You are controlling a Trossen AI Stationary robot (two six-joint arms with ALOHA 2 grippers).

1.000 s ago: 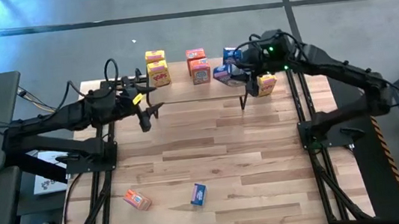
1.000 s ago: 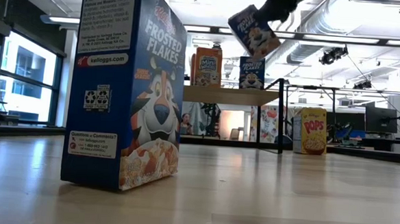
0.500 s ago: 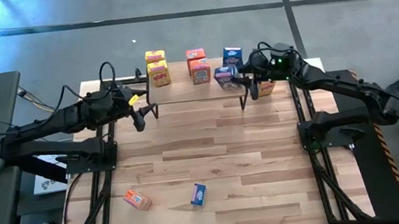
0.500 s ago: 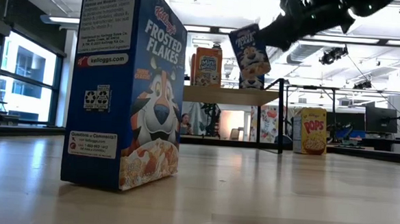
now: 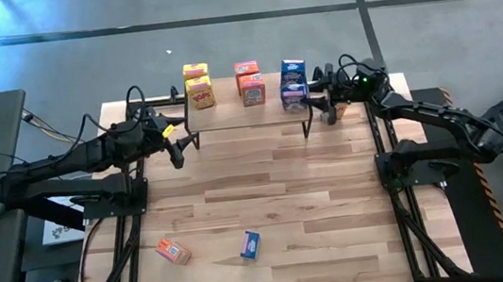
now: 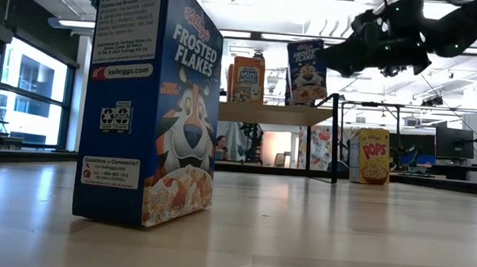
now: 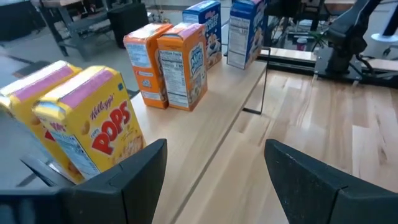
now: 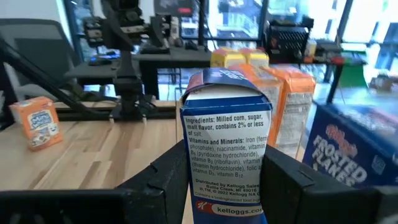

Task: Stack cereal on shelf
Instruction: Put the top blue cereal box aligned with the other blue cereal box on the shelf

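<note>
Holding a blue cereal box (image 8: pixel 227 155) upright over the shelf (image 5: pixel 229 110) end, my right tool (image 5: pixel 318 103) pinches its broad faces; light cardboard, dents easily. Left tool (image 7: pixel 214 168) waits wide beside the shelf. I can't see whether the box has touched down.

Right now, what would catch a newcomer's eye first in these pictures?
The right gripper, shut on a blue cereal box at the right end of the shelf, beside another blue box. Next, a Frosted Flakes box looming in the low view, standing on the table.
</note>
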